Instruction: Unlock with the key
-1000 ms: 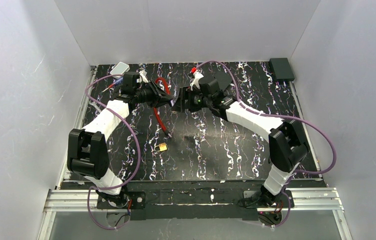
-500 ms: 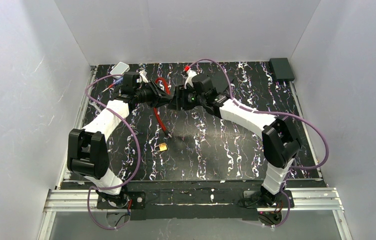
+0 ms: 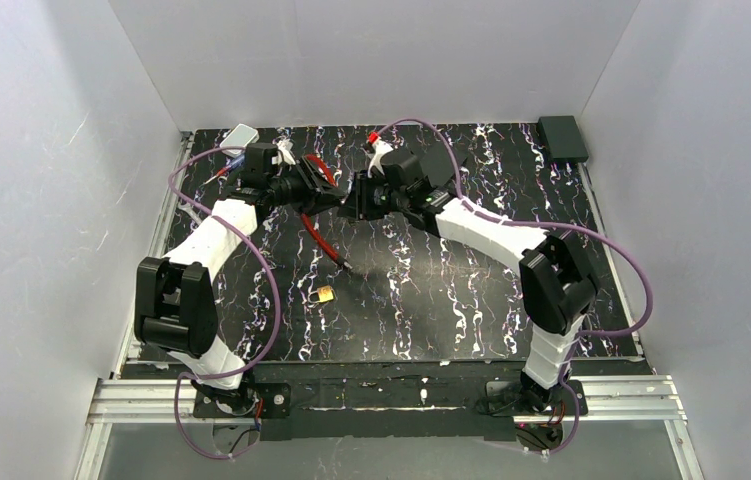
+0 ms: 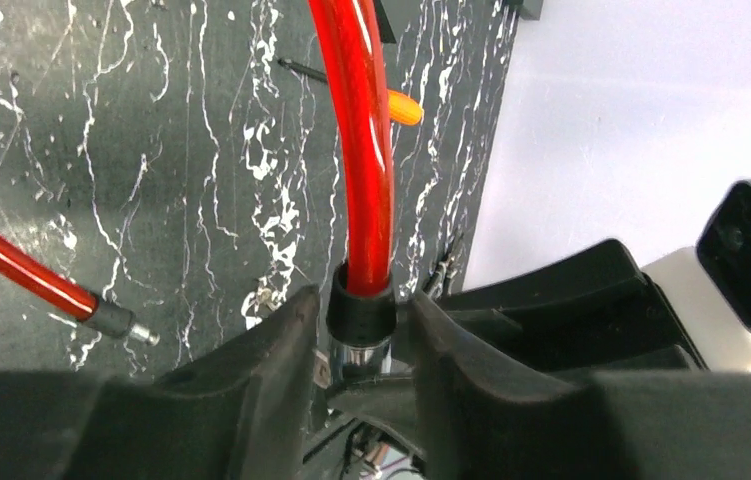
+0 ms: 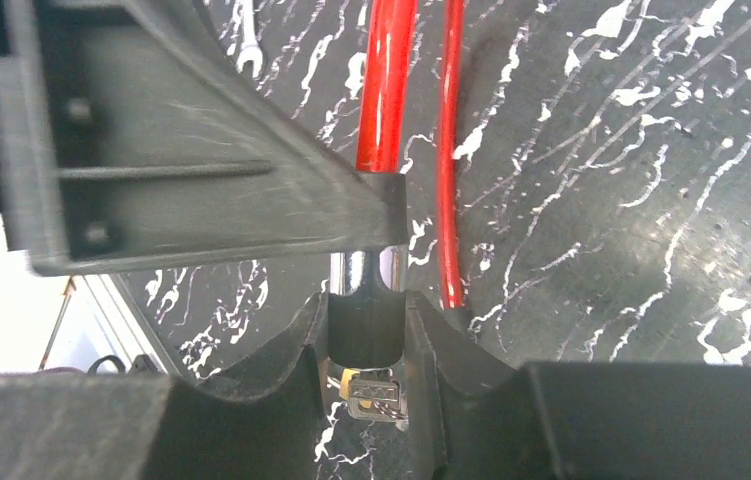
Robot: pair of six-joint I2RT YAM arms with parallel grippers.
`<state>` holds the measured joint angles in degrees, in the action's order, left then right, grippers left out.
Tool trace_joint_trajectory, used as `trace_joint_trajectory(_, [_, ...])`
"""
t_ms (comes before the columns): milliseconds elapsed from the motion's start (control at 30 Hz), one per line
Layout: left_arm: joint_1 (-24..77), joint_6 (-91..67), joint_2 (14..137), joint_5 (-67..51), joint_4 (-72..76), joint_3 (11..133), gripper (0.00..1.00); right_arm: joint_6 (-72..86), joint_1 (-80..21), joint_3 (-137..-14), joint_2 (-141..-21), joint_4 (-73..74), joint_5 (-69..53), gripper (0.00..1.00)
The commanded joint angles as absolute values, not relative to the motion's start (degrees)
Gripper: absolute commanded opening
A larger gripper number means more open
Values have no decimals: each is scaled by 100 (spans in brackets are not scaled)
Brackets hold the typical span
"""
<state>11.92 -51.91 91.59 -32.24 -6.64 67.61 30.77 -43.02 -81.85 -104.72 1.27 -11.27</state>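
Observation:
The red cable lock (image 3: 317, 166) hangs between both grippers above the back of the table. In the left wrist view my left gripper (image 4: 362, 312) is opening around its black collar (image 4: 361, 305), where the red cable (image 4: 363, 130) enters. In the right wrist view my right gripper (image 5: 367, 325) is shut on the lock's black barrel (image 5: 367, 322), below a chrome section (image 5: 366, 270). The brass padlock on the table shows past the barrel's near end between my fingers. I cannot tell whether the key is inserted. The cable's loose metal-tipped end (image 4: 116, 322) hangs free.
A small brass padlock (image 3: 324, 293) lies on the marbled black table (image 3: 451, 290), nearer the front. A black box (image 3: 562, 137) sits at the back right and a white object (image 3: 241, 134) at the back left. An orange-handled tool (image 4: 403, 109) lies beyond the cable.

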Motion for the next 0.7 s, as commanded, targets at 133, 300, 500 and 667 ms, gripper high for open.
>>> trace_joint_trajectory(133, [1157,-4926,8967,-3249,-961,6976,77,3634,-3571,-7050,-9708,-374,-594,1])
trace_joint_trajectory(300, [1144,-4899,8937,-3075,-1054,6982,88,3961,-3101,-6267,-9589,-1236,-1148,1])
trace_joint_trajectory(500, [1113,-4853,8848,-2961,-1055,6960,95,4437,-2997,-5818,-9919,-2182,-1557,1])
trace_joint_trajectory(667, [1078,-4818,8712,-2915,-971,6902,95,5116,-3054,-5687,-10325,-3061,-1640,1])
